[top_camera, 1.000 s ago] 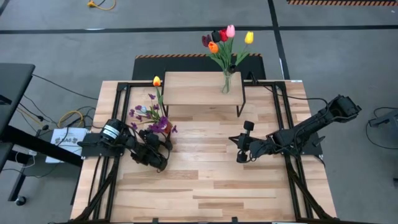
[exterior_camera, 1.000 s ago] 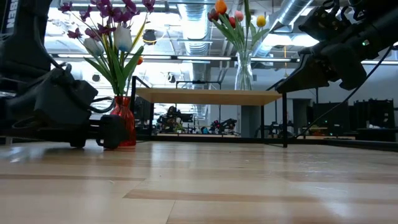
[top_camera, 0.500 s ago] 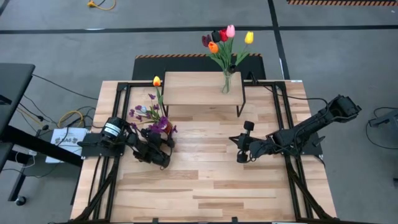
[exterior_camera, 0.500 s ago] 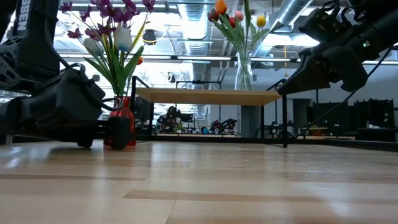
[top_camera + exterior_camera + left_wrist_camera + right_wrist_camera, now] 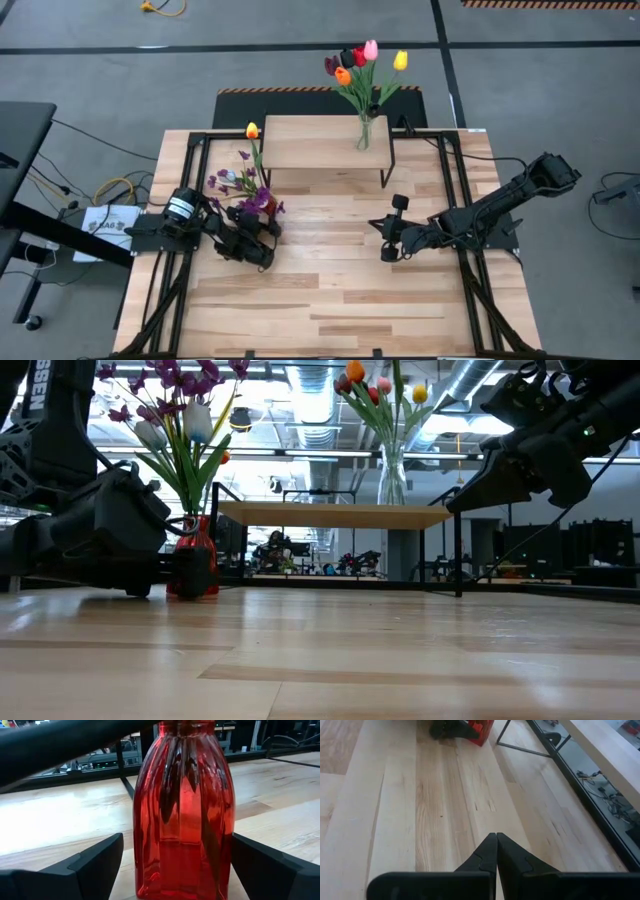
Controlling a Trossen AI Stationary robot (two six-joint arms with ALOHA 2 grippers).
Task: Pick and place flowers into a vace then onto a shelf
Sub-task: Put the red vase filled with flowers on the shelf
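- A red ribbed glass vase (image 5: 182, 810) stands upright on the wooden tabletop (image 5: 340, 300), at its left side, near the shelf's left end. It holds purple sprigs (image 5: 245, 190) and a yellow-orange tulip (image 5: 252, 131); dark stems show through the glass.
- The left gripper (image 5: 175, 865) sits low at the vase, jaws wide, one finger on each side of the body with small gaps showing.
- A clear glass vase (image 5: 364, 133) stands on the shelf (image 5: 310, 145), toward its right end, holding the flowers (image 5: 362, 62): red, pink, orange, yellow and dark tulips.
- The right gripper (image 5: 496, 851) hovers over the table's right-centre, its jaws pressed together with nothing between them.
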